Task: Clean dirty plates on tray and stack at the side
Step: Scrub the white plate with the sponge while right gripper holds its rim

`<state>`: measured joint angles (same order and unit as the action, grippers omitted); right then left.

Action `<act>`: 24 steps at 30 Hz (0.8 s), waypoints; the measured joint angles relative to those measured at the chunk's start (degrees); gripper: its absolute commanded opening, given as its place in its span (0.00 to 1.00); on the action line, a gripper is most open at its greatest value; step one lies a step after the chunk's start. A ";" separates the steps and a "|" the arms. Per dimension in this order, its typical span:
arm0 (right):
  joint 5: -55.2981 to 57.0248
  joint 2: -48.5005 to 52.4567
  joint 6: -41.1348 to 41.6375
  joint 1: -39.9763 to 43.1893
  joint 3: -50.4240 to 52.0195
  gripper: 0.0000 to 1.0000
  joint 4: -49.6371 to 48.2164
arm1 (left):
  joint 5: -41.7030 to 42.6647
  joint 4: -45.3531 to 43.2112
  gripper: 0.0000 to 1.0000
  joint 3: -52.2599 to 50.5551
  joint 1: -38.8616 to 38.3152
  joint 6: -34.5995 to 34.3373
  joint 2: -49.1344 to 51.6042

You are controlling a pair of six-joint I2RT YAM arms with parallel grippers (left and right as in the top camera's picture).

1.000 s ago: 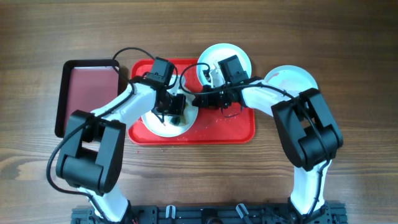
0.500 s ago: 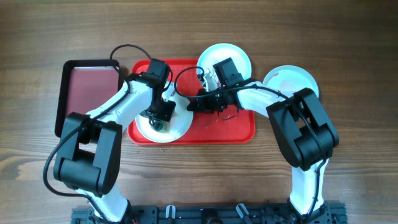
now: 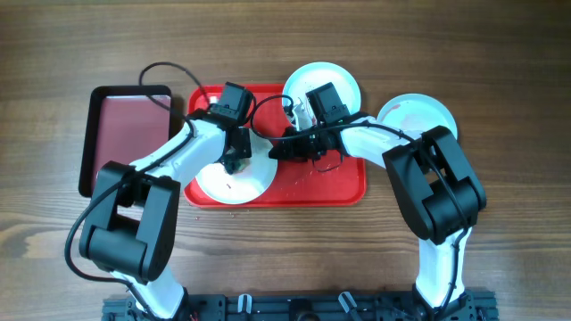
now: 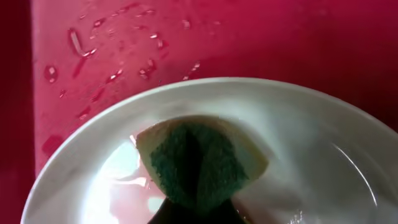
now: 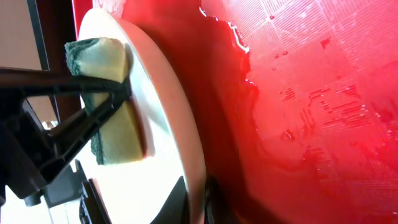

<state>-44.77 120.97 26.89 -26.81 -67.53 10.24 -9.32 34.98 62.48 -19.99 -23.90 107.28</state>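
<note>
Wood-grain desk (image 3: 500, 53) fills the room's working surface, with the red tray (image 3: 339, 183) at its middle and a black-rimmed maroon tray (image 3: 125, 134) just beside it at 9 o'clock. The red tray's floor is wet, beaded with droplets (image 4: 93, 37), and it holds one pale plate, the near plate (image 3: 223, 183), toward its 7 o'clock corner, the plate's edge overhanging the tray's near rim. A far plate (image 3: 343, 76) lies across the tray's rim at about 1 o'clock. A side plate (image 3: 419, 114), faintly smeared pink, sits on the desk at 2 o'clock, off the tray.

The left claw (image 3: 237, 159) is clenched on a folded green-and-yellow sponge (image 4: 199, 158), which presses onto the near plate's face. The right claw (image 3: 275, 152) meets the same plate from 3 o'clock, its fingers pinched on the rim.

Compared with half a second ago, the left claw and sponge have slid a little way across the plate's face. The plate and the right claw have barely shifted.
</note>
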 measured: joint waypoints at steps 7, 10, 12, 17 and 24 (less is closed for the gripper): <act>4.09 -1.42 -0.85 -0.55 -0.83 0.04 5.51 | 9.88 1.20 0.04 1.03 4.70 -2.38 0.28; 14.53 -5.60 -1.73 -1.53 -0.74 0.04 11.50 | 27.15 1.25 0.04 2.54 11.72 4.50 1.99; 19.54 -7.15 -1.75 -2.40 -0.74 0.04 12.68 | 35.89 3.98 0.04 2.95 14.86 10.49 3.43; 24.41 -7.74 -1.95 -3.80 -0.70 0.04 12.22 | 42.64 14.62 0.04 2.49 15.78 21.99 5.33; 25.38 -7.85 -2.60 -3.76 -0.63 0.04 12.04 | 35.78 -3.28 0.04 -3.54 3.45 10.75 0.72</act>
<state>-19.40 113.12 24.29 -30.57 -68.16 22.28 26.46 31.70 58.94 -16.53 -13.15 108.01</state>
